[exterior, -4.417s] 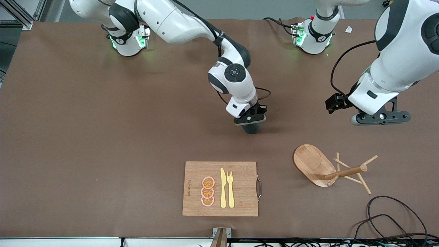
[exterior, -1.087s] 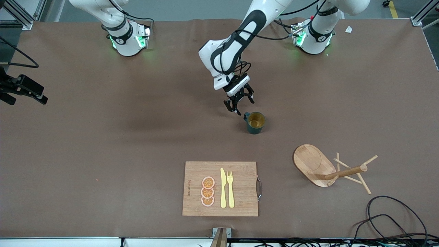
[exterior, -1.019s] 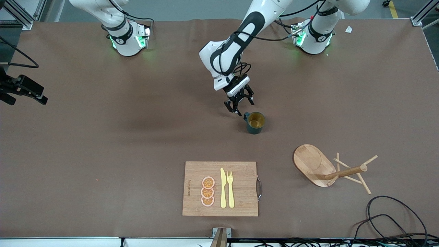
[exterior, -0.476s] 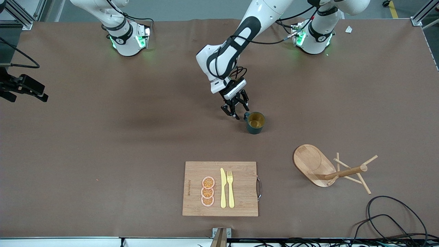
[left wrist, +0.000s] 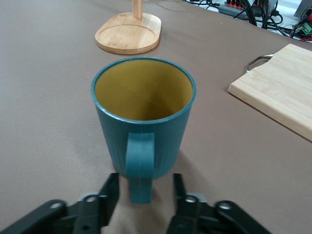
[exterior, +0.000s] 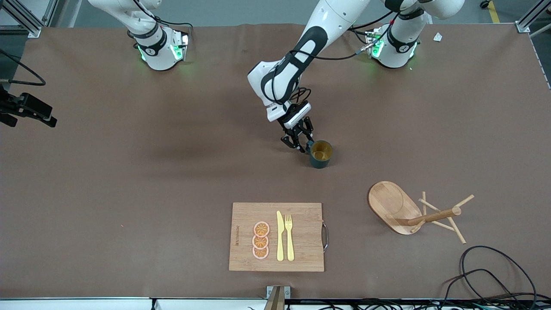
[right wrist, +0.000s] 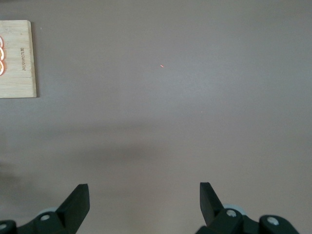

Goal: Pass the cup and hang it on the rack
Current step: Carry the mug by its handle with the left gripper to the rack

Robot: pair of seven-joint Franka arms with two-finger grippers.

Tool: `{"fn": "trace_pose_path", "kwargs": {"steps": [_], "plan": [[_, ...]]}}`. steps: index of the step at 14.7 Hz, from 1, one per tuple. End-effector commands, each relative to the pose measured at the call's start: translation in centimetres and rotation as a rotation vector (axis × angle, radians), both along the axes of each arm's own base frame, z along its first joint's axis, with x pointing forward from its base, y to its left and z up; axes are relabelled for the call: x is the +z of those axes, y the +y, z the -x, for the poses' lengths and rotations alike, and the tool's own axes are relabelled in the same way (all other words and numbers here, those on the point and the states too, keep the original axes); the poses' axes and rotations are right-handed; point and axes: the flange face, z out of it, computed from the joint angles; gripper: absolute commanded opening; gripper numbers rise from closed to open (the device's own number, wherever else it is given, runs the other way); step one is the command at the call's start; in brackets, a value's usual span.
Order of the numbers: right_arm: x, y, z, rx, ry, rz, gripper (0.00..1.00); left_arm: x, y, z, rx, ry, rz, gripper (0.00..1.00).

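As one cup (exterior: 320, 153) stands, one rack (exterior: 409, 211), three orange slices (exterior: 261, 240)

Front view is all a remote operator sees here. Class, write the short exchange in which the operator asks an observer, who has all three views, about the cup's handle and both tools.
Operator: Is the cup lined up with the left tool?
Observer: Yes. The left wrist view shows its handle between that tool's open fingers, with a gap on each side.
Operator: And the right tool?
Observer: The right wrist view shows it open over bare table, holding nothing; that arm waits.
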Motion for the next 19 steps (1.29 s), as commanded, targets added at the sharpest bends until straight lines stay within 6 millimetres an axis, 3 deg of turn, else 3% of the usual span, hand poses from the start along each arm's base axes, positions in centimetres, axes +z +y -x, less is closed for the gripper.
{"fn": "trace_pose_path", "kwargs": {"steps": [1, 3, 7, 10, 13, 16, 19], "plan": [[0.6, 0.1, 0.8, 0.010, -0.004, 0.012, 1.00, 0.3, -0.5, -0.8, 0.006, -0.011, 0.004, 0.21], [0.6, 0.1, 0.8, 0.001, -0.004, 0.011, 1.00, 0.9, -0.4, -1.6, 0.000, -0.005, -0.002, 0.07], [1.0, 0.4, 0.8, 0.002, -0.014, 0.009, 1.00, 3.5, -1.0, -4.2, -0.009, 0.021, 0.005, 0.00], [0.9, 0.4, 1.0, 0.007, 0.000, 0.009, 1.00, 9.1, -2.9, -8.4, 0.049, 0.108, 0.116, 0.00], [0.9, 0.4, 1.0, 0.005, -0.001, 0.009, 1.00, 15.0, -2.5, -12.6, 0.083, 0.205, 0.231, 0.00], [1.0, 0.6, 1.0, 0.007, -0.003, 0.009, 1.00, 20.9, 0.0, -16.4, 0.143, 0.279, 0.380, 0.00], [0.9, 0.7, 0.9, 0.010, -0.003, 0.009, 1.00, 26.4, 4.2, -20.0, 0.211, 0.353, 0.546, 0.00]]}}
